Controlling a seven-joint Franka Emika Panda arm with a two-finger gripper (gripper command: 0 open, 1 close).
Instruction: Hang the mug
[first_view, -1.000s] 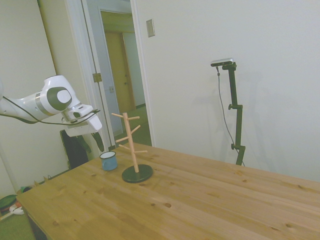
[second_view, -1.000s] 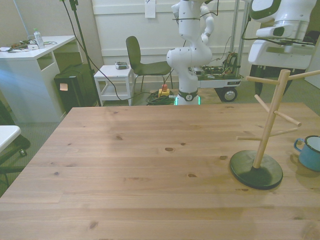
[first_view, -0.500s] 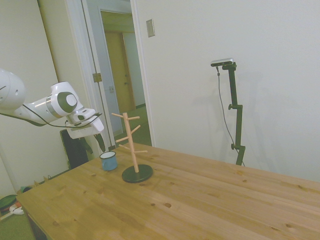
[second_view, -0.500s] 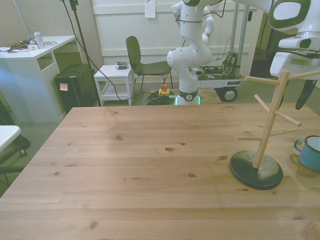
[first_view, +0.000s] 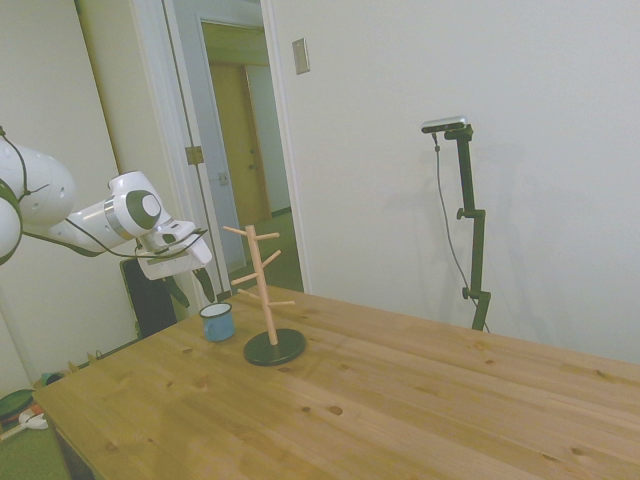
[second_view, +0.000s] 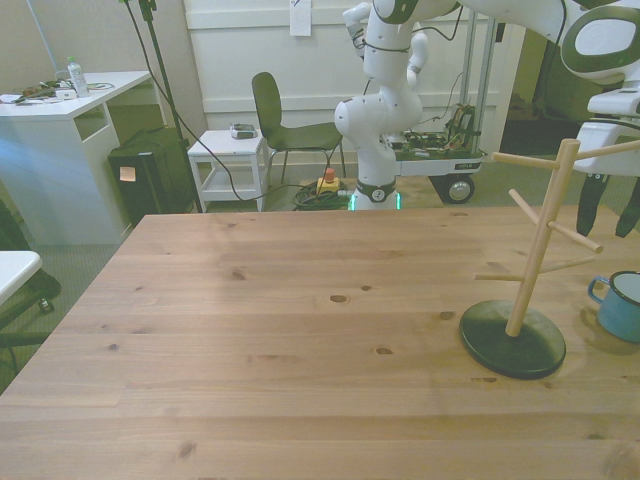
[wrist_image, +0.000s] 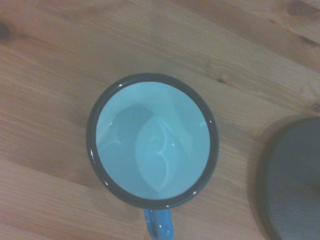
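The gripper (second_view: 610, 205) hangs in the air with its jaws apart and nothing between them; in the front view both dark fingers (second_view: 589, 202) point down with a clear gap between them. Straight below the jaws, well apart from them, the mug (first_view: 217, 321) stands upright on the table (first_view: 400, 400), empty, its mouth open upward. The wrist view looks right down into it: a dark rim around a pale inside, and the blue handle (wrist_image: 159, 225) sticking out at one side. In the front view the mug (second_view: 622, 305) is cut by the picture's right edge, its handle turned toward the front view's left. Beside the mug, not touching it, stands the rack (first_view: 266, 290), a wooden post with slanted pegs on a dark round base (second_view: 512, 339); its pegs are bare. The jaws hang at about the height of the rack's lower pegs, just off to the side of them, on the mug's side of the post. The edge of the base (wrist_image: 295, 180) shows near the mug in the wrist view.
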